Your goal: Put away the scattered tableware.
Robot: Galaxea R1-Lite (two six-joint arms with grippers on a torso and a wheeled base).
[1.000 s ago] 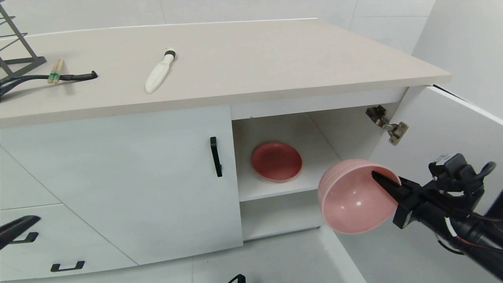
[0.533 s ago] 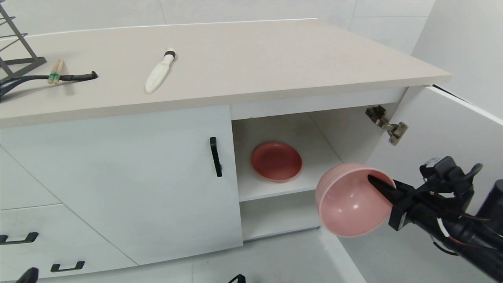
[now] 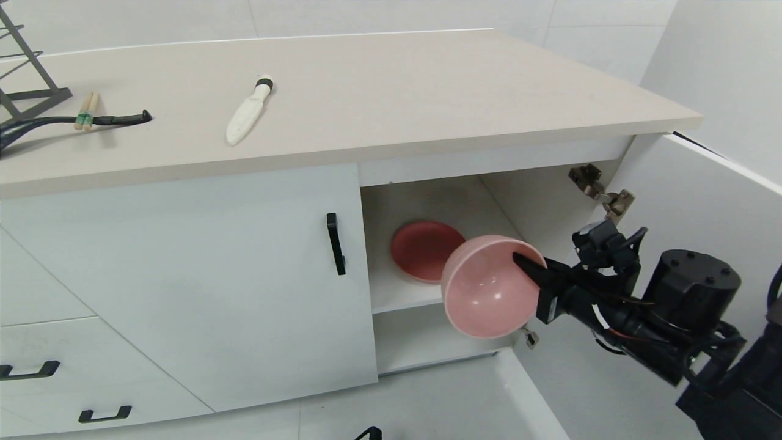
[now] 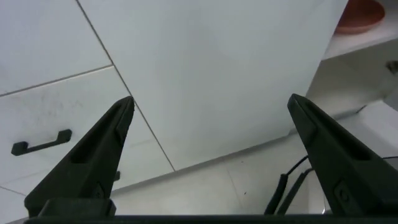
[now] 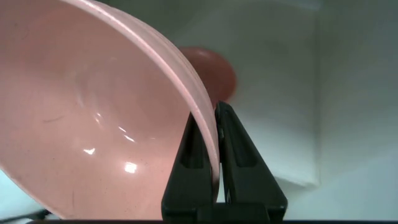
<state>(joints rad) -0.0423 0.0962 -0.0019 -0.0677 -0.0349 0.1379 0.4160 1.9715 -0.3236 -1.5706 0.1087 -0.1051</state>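
Observation:
My right gripper [image 3: 526,264] is shut on the rim of a pink bowl [image 3: 486,287], held tilted on its side in front of the open cabinet's shelf [image 3: 415,293]. In the right wrist view the pink bowl [image 5: 93,124] has its rim pinched between the gripper's [image 5: 210,124] black fingers. A red plate [image 3: 421,247] lies on the shelf just behind the bowl, and the red plate [image 5: 214,68] appears beyond the rim. My left gripper [image 4: 211,109] is open, facing the white cabinet front low down. On the countertop lie a white knife [image 3: 247,111] and chopsticks [image 3: 85,110].
The open cabinet door [image 3: 690,201] stands at the right, close beside my right arm. A closed door with a black handle [image 3: 335,243] is to the left of the opening. A dark rack [image 3: 24,73] and a black utensil [image 3: 73,122] sit at the counter's far left.
My right gripper has carried the pink bowl left, from beside the open door to just in front of the shelf and plate. The left gripper has dropped out of the head view.

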